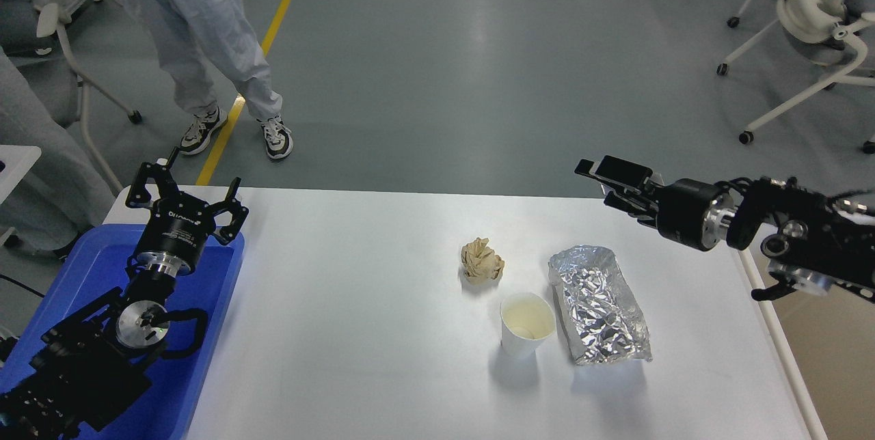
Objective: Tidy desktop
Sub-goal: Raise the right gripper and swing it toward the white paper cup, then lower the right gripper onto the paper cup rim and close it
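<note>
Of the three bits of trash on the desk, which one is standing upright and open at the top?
The white paper cup; the crumpled brown paper ball and silver foil bag just lie there.

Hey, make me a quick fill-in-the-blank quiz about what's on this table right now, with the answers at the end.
1. The cup stands between the crumpled paper and the ____ bag.
2. The left tool hovers over the ____ tray.
3. The cup stands ____, its mouth facing up.
4. The right tool holds ____.

Answers: foil; blue; upright; nothing
</note>
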Controlling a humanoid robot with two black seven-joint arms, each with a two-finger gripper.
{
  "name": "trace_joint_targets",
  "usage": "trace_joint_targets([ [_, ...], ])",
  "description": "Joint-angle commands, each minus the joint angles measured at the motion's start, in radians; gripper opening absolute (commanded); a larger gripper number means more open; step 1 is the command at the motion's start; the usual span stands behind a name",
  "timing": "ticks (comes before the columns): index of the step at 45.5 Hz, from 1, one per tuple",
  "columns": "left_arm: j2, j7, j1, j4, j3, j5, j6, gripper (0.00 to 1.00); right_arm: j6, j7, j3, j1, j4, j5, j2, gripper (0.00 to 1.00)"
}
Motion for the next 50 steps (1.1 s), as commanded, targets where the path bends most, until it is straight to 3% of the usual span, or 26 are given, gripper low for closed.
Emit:
trace_joint_targets([
  [1, -0.001, 0.0, -0.001, 0.0, 0.0, 0.0, -0.001, 1.0, 0.022, -0.078, -0.265, 0.27, 0.114, -0.191, 0.042, 1.0],
  [12, 0.001, 0.0, -0.001, 0.0, 0.0, 0.0, -0.001, 1.0, 0.025, -0.176, -0.319, 0.316, 0.156, -0.317, 0.118, 1.0],
  [28, 0.001, 0.001, -0.001, 0.0, 0.0, 0.0, -0.004, 1.0, -0.006, -0.181, -0.456, 0.238, 0.068, -0.49, 0.299, 1.0],
  [50, 0.001, 0.001, -0.001, 0.0, 0.0, 0.0, -0.006, 1.0, -0.021, -0.183, -0.47, 0.146, -0.067, -0.523, 0.408, 1.0],
])
